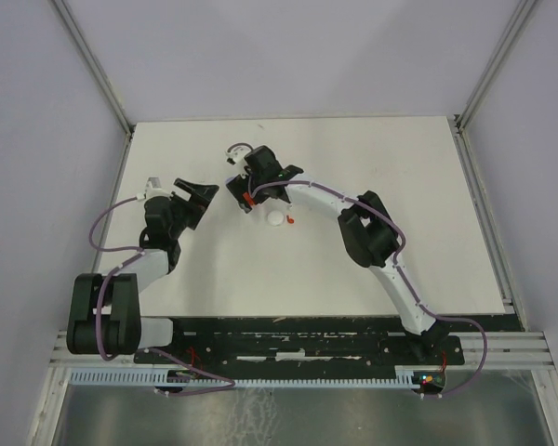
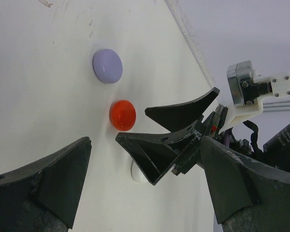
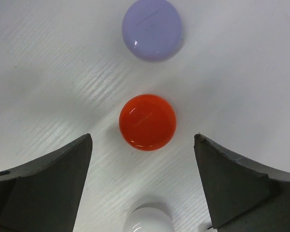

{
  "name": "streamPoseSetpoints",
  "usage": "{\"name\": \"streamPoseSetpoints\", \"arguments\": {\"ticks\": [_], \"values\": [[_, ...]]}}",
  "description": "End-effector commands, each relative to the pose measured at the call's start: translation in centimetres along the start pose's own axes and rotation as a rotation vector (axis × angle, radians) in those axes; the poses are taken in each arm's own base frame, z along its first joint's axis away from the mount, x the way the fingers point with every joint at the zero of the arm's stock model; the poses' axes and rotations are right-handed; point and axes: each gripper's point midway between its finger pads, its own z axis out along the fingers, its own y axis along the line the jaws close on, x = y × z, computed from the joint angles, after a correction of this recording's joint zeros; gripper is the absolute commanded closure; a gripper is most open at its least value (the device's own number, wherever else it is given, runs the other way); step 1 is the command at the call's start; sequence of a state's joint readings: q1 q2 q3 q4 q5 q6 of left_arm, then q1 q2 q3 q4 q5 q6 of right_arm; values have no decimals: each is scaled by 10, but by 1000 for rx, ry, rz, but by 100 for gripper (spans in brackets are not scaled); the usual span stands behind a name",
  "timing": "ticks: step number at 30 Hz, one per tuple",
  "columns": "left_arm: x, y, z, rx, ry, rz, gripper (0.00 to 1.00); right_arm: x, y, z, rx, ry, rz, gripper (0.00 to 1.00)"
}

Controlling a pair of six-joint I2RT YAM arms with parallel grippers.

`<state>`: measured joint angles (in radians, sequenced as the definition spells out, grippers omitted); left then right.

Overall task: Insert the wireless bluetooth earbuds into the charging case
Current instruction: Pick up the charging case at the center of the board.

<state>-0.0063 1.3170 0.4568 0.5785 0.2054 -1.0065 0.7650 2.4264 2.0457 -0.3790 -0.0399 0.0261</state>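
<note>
Three domed round charging cases lie in a row on the white table: lavender [image 3: 152,29], red [image 3: 148,122] and white [image 3: 148,221]. My right gripper [image 3: 143,140] hangs open above them, with the red case just ahead of the gap between its fingertips and nothing held. In the top view it [image 1: 246,190] partly covers the red case. A tiny red earbud [image 1: 289,220] lies just right of the white case [image 1: 275,220]. My left gripper [image 2: 146,140] is open and empty, looking at the right gripper's fingers [image 2: 176,113] and the red case [image 2: 122,114].
Grey walls with metal frame posts [image 1: 93,65] enclose the white table [image 1: 400,186] on three sides. The black base rail [image 1: 288,339] runs along the near edge. A purple cable [image 1: 102,228] loops off the left arm.
</note>
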Motion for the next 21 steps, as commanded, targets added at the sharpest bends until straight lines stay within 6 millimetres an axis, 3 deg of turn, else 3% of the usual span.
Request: {"name": "streamPoseSetpoints", "arguments": {"ticks": [1, 16, 21], "values": [[-5, -11, 2, 53, -8, -18, 0, -4, -7, 6, 21, 9, -76, 6], [-5, -6, 7, 62, -2, -48, 5, 7, -8, 18, 11, 42, -126, 12], [-6, -2, 6, 59, -6, -51, 7, 7, -8, 23, 10, 38, -122, 20]]}}
